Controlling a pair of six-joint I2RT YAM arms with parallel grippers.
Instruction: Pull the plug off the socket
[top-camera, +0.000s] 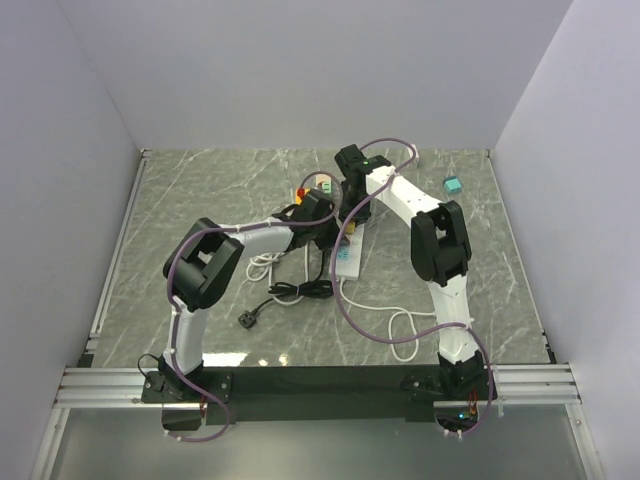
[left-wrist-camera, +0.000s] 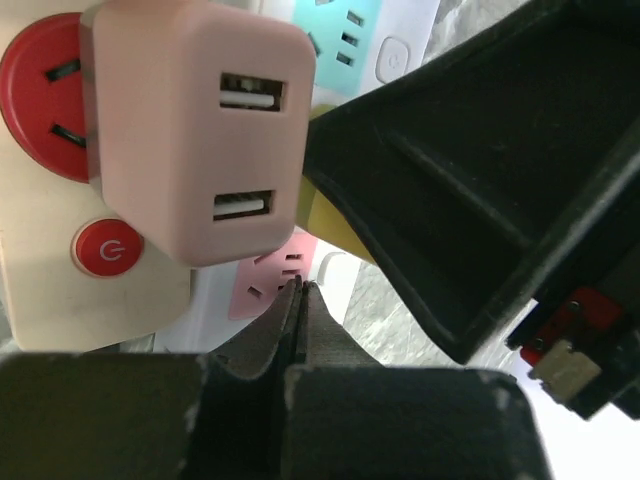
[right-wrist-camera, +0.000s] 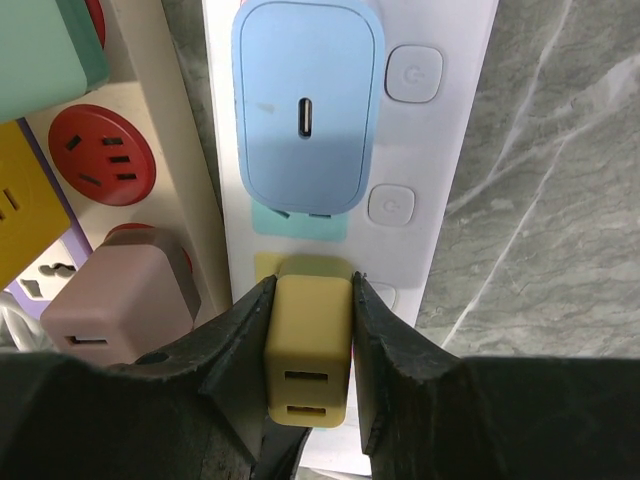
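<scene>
Marble table (top-camera: 200, 190) carries the white power strip (right-wrist-camera: 458, 150). Right gripper (right-wrist-camera: 312, 300) clamps the yellow plug (right-wrist-camera: 308, 350) ready to pull. Left gripper (left-wrist-camera: 300, 300) is pinched empty, apparently bracing the strip.

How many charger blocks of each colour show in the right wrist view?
blue charger: 1
yellow charger, clamped in the right end effector: 1
pink charger: 1
mint block, cut off at the frame edge, possibly a charger: 1
Total: 3 certain, 4 with the mint block
</scene>
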